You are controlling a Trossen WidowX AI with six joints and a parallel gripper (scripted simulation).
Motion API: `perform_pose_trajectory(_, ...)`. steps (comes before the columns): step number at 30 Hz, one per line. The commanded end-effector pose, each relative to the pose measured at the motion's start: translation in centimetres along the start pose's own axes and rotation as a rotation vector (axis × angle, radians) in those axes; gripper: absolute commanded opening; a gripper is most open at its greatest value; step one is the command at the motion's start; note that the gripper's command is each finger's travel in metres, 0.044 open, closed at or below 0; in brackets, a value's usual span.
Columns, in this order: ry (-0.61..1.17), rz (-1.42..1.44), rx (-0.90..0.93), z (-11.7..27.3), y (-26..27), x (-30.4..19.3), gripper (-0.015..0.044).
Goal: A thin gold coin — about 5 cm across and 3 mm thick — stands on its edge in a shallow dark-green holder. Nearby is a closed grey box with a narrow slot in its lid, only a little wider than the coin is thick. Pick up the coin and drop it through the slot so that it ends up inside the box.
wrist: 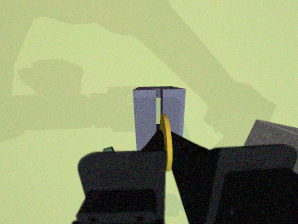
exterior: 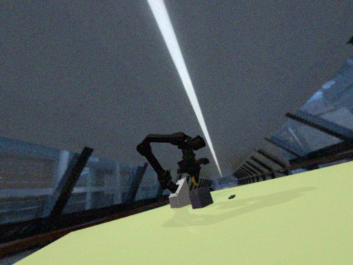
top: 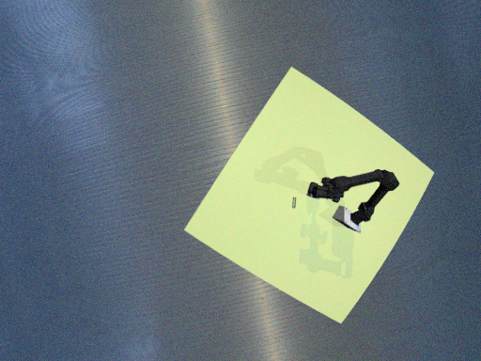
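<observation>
My gripper [exterior: 195, 177] [wrist: 162, 134] is shut on the gold coin [exterior: 195, 181] [wrist: 168, 147], which stands on edge and sticks out beyond the fingertips. The grey box [exterior: 200, 198] [wrist: 174, 107] is below; in the exterior view the coin's lower edge is close above the lid. In the wrist view the coin runs nearly in line with the slot, its far end over the slot's right rim. Whether any of it is inside the slot cannot be told. The near part of the lid is hidden by the fingers. The green holder [top: 294, 202] [exterior: 232, 197] shows no coin.
The arm's pale wedge-shaped base [top: 349, 221] [exterior: 180, 197] stands close beside the box, and its corner shows at the right of the wrist view. The arm arches above the yellow-green table top [top: 244, 211]. Shadows of the arm fall across the table.
</observation>
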State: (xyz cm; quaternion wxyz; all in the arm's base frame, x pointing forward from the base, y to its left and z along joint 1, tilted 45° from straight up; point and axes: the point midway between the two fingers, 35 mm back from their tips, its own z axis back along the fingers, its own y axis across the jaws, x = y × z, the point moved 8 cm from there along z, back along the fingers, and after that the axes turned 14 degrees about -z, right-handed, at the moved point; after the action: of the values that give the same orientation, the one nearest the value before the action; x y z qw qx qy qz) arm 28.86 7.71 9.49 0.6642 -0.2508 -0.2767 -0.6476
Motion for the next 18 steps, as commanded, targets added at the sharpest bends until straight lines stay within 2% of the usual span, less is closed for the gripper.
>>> perform_pose_trajectory(1,-0.004,0.004,0.0,-0.28,-0.15,0.05,0.0)
perform_pose_trajectory(18,-0.004,0.006,0.0,-1.04,-0.11,-0.03,0.0)
